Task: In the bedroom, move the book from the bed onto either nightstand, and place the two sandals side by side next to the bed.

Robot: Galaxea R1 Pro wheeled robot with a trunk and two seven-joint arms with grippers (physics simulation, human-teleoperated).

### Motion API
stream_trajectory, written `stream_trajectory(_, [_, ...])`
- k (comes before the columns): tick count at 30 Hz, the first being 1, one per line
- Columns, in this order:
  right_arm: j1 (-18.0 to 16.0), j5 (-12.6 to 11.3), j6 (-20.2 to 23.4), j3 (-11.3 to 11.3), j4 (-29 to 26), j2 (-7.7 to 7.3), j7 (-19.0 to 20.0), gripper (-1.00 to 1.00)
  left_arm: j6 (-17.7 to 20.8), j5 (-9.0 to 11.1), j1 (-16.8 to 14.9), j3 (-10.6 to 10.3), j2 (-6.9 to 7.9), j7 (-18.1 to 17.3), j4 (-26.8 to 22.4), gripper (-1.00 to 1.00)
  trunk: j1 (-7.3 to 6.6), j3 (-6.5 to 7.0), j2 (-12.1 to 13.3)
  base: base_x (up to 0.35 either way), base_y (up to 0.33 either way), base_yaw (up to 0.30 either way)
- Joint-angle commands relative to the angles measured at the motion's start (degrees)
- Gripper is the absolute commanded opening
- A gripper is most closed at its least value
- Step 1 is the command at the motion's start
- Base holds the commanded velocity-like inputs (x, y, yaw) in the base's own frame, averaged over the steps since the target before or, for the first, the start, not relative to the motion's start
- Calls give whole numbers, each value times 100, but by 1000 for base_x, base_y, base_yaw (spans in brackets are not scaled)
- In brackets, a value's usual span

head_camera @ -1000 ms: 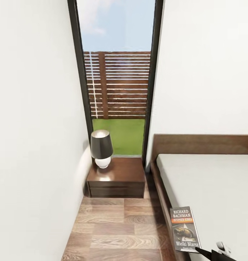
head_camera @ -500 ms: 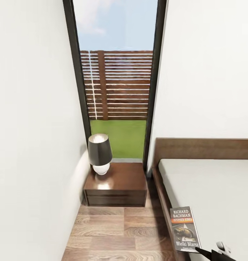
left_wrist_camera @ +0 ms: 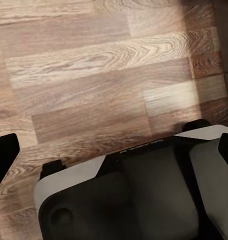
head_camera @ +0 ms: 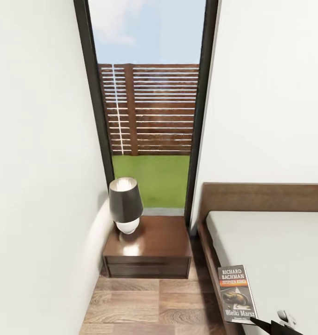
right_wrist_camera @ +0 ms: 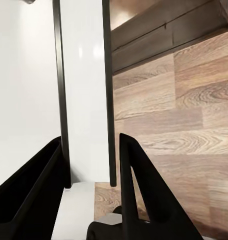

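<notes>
Book (head_camera: 236,294): we see it at the near right, standing upright over the left edge of the bed, cover facing us, its lower end clamped in our right hand; in the right wrist view it is a thick edge-on block (right_wrist_camera: 85,90) between the two dark fingers.
Wall (head_camera: 33,163): white, filling the left side.
Window (head_camera: 149,107): tall and dark-framed, at the far centre, with a slatted wooden fence (head_camera: 152,109) and grass beyond it.
Lamp (head_camera: 125,204): dark shade on a white base, at the far left corner of the nightstand top.
Nightstand (head_camera: 149,251): glossy dark brown, under the window, between the left wall and the bed, its top bare apart from the lamp.
Floor (head_camera: 145,307): wood planks, near us, in front of the nightstand; it also shows in the left wrist view.
Bed (head_camera: 270,251): pale mattress in a dark frame with a headboard, at the right.
Right hand (head_camera: 270,325): at the near right corner, closed on the book.
Left hand: its fingers (left_wrist_camera: 4,152) are apart.
</notes>
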Motion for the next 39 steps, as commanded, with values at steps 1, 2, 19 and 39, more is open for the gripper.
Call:
stream_trajectory(1, [-12,-65,36,15,16,2,30,-100,-40,-52,-5,-17,2,3,4,100,7,-13,-13,332,0,0])
stream_trajectory(2, [-12,-65,37,15,16,0,30,-100,-40,-51,-5,-17,2,3,4,100,7,-13,-13,332,0,0])
stream_trajectory(19, [-11,-65,37,15,16,-3,30,-100,-40,-51,-5,-17,2,3,4,100,7,-13,-13,332,0,0])
stream_trajectory(39, [-11,-65,37,15,16,-2,30,-100,-40,-52,-5,-17,2,3,4,100,7,-13,-13,332,0,0])
